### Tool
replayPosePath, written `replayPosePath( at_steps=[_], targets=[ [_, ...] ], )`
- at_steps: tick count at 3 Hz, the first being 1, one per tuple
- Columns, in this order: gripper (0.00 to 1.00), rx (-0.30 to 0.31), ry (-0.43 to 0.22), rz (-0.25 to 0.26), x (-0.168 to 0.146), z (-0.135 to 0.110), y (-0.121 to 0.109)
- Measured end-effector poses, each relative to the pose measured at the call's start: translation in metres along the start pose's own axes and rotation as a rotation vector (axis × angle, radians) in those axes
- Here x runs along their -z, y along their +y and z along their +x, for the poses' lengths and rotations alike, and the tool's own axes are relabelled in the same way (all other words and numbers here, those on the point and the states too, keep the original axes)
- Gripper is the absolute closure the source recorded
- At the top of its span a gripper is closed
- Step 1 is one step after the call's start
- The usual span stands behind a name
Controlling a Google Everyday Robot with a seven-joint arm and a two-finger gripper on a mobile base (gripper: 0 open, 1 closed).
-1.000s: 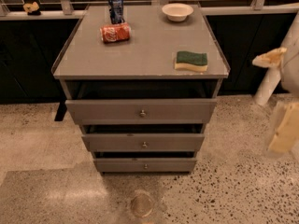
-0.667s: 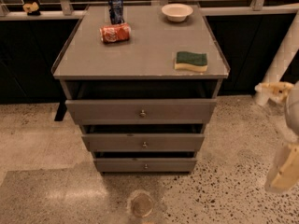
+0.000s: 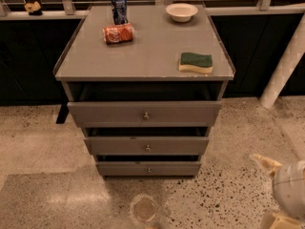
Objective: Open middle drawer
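Speckled floor (image 3: 43, 142) surrounds a grey cabinet whose worktop (image 3: 147, 51) carries an upright blue can (image 3: 119, 7), a red can (image 3: 118, 33) on its side, a bowl (image 3: 181, 12) and a sponge (image 3: 196, 62). The middle drawer (image 3: 119, 146), a flat grey front with a small round knob (image 3: 147, 148), sits between the top drawer (image 3: 105, 113) and the bottom drawer (image 3: 124, 168), a dark gap above it. The claw (image 3: 266, 163) hangs low at the right, well apart from the drawers; it is wide open.

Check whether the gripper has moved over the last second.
Yes. The gripper has dropped: earlier level with the cabinet top at right, it is now at lower right, lower in view than the middle drawer and apart from it.
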State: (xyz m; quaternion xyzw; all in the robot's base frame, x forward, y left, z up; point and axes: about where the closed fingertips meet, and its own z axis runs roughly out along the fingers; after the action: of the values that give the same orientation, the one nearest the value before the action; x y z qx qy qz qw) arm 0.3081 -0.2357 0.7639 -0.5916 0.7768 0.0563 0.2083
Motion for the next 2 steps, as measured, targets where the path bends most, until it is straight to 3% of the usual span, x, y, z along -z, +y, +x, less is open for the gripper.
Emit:
replayPosePath(
  at_steps=[1,2],
  targets=[
    [0.0,-0.083,-0.081,-0.092,-0.073,0.038,0.024],
    [0.0,-0.155,-0.146,-0.161,-0.135,0.064,0.032]
  ],
)
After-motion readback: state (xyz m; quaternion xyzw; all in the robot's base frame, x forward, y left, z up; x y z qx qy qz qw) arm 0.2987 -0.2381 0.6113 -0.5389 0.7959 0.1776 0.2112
